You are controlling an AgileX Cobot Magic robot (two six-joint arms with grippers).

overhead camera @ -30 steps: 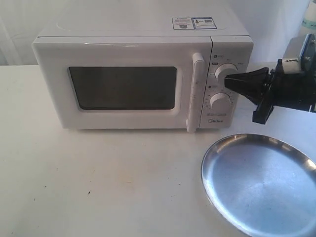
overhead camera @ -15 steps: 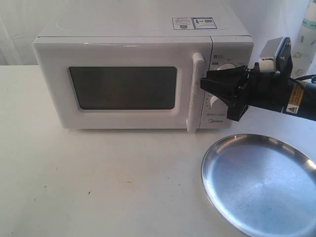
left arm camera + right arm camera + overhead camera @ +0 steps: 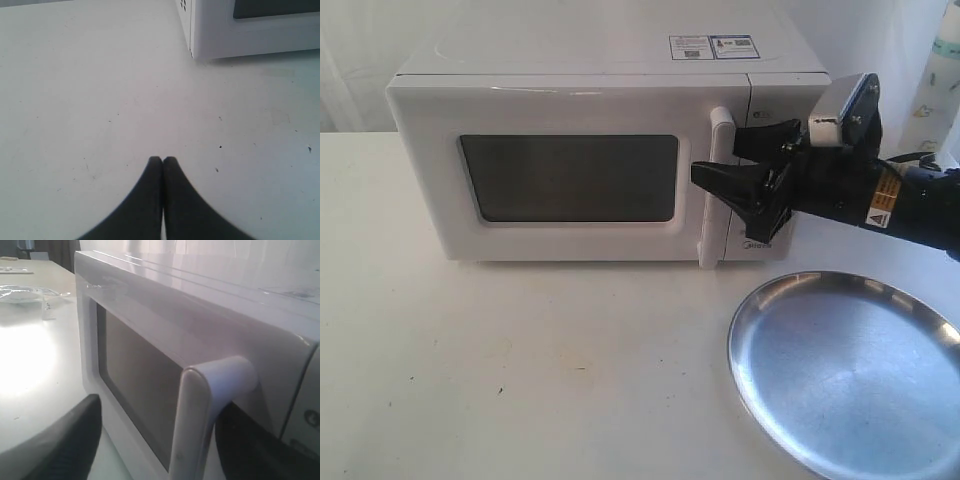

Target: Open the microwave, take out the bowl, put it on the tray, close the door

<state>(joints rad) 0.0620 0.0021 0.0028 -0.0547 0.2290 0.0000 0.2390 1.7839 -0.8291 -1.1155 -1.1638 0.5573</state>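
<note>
Exterior view: the white microwave point(image 3: 570, 60) sits on the table point(image 3: 520, 380) with its door point(image 3: 430, 180) shut. The right gripper point(image 3: 717, 155) is at the white bar handle point(image 3: 721, 125), with its black fingers wide apart. The silver tray point(image 3: 840, 390) lies near the front, with nothing on it. I cannot see the bowl; the window is too dark.

Left wrist view: the left gripper point(image 3: 162, 161) hangs over the bare table, fingers pressed together, away from the microwave's corner.

Right wrist view: the handle stands between the two fingers point(image 3: 65, 445), and neither looks to squeeze it.

I think the handle is hard, smooth and a bit slippery. The middle of the bar looks like the best place to grab. The door should swing stiffly, and the microwave looks heavy enough to stay put.
</note>
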